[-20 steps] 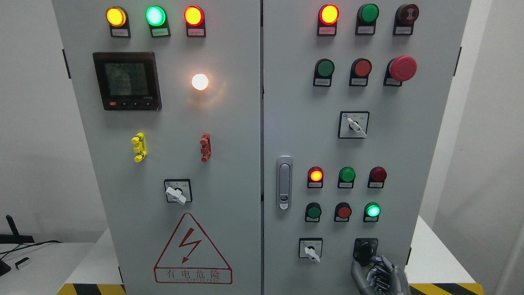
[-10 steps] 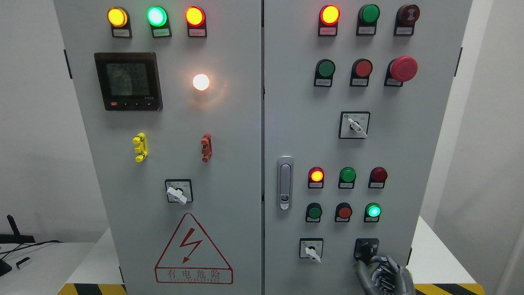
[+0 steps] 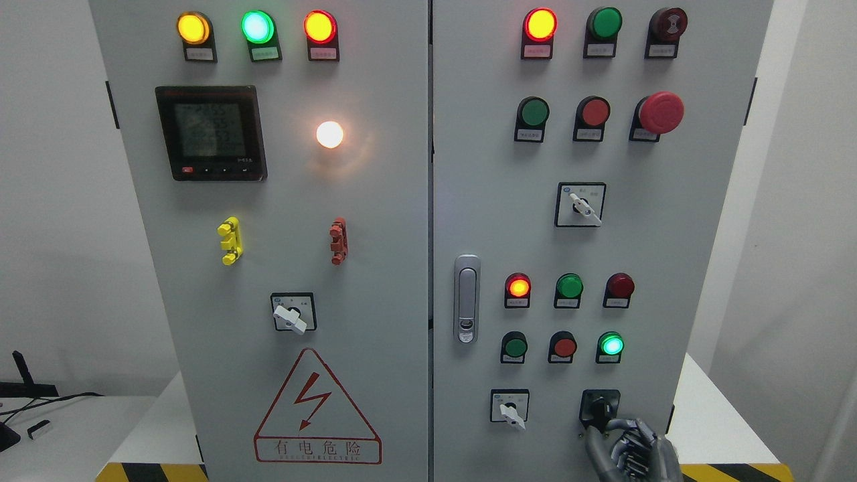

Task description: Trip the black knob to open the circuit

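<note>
1. The black knob [image 3: 598, 407] sits low on the right door of the big grey box, near the bottom right corner.
2. It is a dark, round switch on a small black square plate.
3. It is just under the glowing green light and to the right of a white switch.
4. Grey metal fingers touch its lower edge and hide part of it.
5. I cannot tell which way the knob points.
</note>
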`<act>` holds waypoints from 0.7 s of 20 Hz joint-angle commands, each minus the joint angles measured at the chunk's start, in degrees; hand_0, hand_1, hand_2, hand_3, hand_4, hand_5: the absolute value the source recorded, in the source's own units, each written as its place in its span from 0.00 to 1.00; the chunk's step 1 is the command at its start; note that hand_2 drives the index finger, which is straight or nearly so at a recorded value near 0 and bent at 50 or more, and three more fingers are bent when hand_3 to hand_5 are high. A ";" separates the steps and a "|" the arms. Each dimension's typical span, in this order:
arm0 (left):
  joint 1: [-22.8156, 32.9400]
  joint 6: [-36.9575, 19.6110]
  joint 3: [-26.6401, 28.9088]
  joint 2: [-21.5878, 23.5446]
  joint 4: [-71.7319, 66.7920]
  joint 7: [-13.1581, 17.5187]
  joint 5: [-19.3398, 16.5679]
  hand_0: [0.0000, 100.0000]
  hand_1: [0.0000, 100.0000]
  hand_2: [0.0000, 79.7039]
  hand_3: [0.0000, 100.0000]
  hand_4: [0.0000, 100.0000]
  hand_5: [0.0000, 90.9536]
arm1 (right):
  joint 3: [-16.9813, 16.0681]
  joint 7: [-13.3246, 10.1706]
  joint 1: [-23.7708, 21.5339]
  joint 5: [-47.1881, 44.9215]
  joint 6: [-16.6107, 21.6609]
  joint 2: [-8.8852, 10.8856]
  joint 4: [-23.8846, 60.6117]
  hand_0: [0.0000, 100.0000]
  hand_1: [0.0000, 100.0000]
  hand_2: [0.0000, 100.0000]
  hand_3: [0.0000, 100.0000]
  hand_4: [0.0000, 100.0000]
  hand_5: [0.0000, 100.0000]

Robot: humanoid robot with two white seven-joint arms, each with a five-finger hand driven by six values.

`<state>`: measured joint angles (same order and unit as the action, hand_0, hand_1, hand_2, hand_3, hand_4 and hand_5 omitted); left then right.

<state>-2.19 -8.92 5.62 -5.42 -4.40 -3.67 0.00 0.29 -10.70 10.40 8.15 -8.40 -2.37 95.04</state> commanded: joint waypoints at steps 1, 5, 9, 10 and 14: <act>-0.01 -0.05 0.00 -0.03 0.00 -0.02 0.26 0.12 0.39 0.00 0.00 0.00 0.00 | 0.86 -0.11 -0.02 0.29 -0.04 0.09 -0.11 0.41 0.71 0.48 0.90 0.96 1.00; -0.01 -0.05 0.00 -0.03 0.00 -0.02 0.26 0.12 0.39 0.00 0.00 0.00 0.00 | 0.50 -0.20 -0.02 0.29 -0.04 0.09 -0.11 0.41 0.71 0.48 0.90 0.96 1.00; -0.01 -0.05 0.00 -0.03 0.00 -0.02 0.26 0.12 0.39 0.00 0.00 0.00 0.00 | 0.42 -0.37 -0.20 0.29 0.14 0.09 -0.03 0.41 0.71 0.48 0.89 0.96 1.00; -0.01 -0.05 0.00 -0.03 0.00 -0.02 0.26 0.12 0.39 0.00 0.00 0.00 0.00 | 0.42 -0.37 -0.20 0.29 0.14 0.17 -0.03 0.41 0.71 0.48 0.89 0.96 1.00; -0.01 -0.05 0.00 0.06 0.00 -0.02 0.26 0.12 0.39 0.00 0.00 0.00 0.00 | 0.42 -0.37 -0.46 0.29 0.66 0.44 -0.03 0.41 0.71 0.48 0.89 0.96 1.00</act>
<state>-2.19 -8.92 5.62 -5.43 -4.39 -3.67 0.00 0.09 -11.05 10.21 8.41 -8.06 -1.86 95.00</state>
